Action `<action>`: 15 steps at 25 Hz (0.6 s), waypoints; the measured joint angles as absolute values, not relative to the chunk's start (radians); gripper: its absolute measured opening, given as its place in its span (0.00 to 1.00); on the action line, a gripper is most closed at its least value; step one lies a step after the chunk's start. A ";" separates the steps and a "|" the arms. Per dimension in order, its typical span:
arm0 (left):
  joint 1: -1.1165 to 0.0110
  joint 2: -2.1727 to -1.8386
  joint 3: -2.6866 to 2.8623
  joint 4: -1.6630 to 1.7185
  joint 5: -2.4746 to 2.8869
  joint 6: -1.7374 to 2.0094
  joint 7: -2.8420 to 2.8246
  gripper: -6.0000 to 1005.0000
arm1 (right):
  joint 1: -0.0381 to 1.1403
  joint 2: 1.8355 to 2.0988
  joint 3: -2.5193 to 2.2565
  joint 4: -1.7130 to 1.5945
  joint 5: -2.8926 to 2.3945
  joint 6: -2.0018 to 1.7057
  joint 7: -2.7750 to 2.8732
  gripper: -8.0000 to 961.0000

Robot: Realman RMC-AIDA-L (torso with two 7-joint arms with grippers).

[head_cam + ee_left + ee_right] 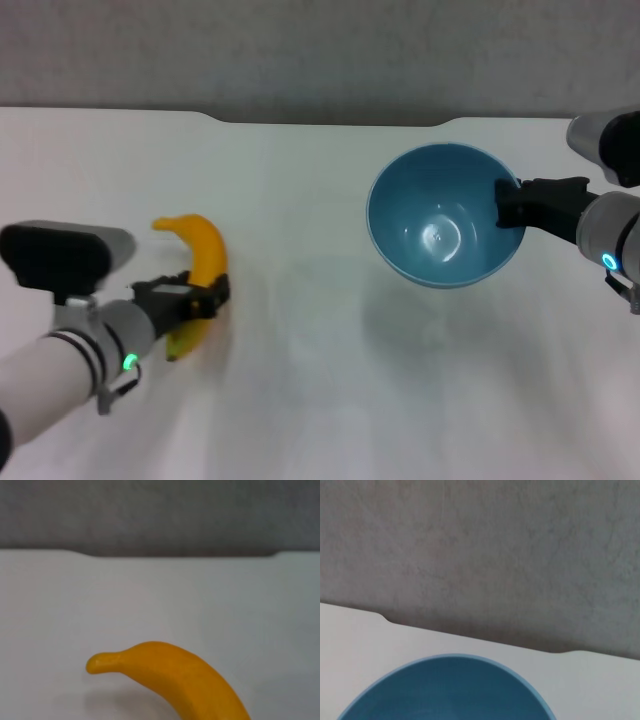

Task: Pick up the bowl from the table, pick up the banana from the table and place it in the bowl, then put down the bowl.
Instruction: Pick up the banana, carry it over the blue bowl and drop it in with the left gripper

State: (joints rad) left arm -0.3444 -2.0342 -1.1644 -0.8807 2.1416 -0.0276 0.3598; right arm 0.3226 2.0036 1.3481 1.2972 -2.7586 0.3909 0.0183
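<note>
On the left of the surface (300, 300), the banana (200, 270) lies with its curve running from far to near, and the left pincer (195, 297) has its dark fingers pressed against the near half of it, one on each side. From where I stand it looks to be pinching the banana, though whether the fruit has left the surface I cannot tell; the left wrist view shows only the far end and a faint shadow beneath it.

Over on the right, the right pincer (510, 205) is clamped on the right rim of the bowl (440, 225), which hangs tilted above the surface with its shadow cast below and nearer.

My worry is the hold on the banana. The pincer grips it just to the near side of its middle, so the longer far part could swing or droop once lifted, and a smooth skin might slide out between the fingers on the way across. The bowl is held by just 1 edge, so a banana dropped in hard, or landing on the left rim, could twist it in the grip or tip it. The 2 are well apart, so there is a long carry.
</note>
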 joint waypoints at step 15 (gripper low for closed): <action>-0.066 -2.038 -1.329 -1.443 2.128 -0.292 0.519 0.51 | 0.377 2.006 1.252 1.166 -2.700 0.358 0.024 0.05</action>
State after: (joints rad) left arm -0.0660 -2.0380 -1.3286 -1.4427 2.1278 -0.2922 0.5188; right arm 0.3772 2.0059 1.2525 1.1658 -2.6996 0.3579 0.0240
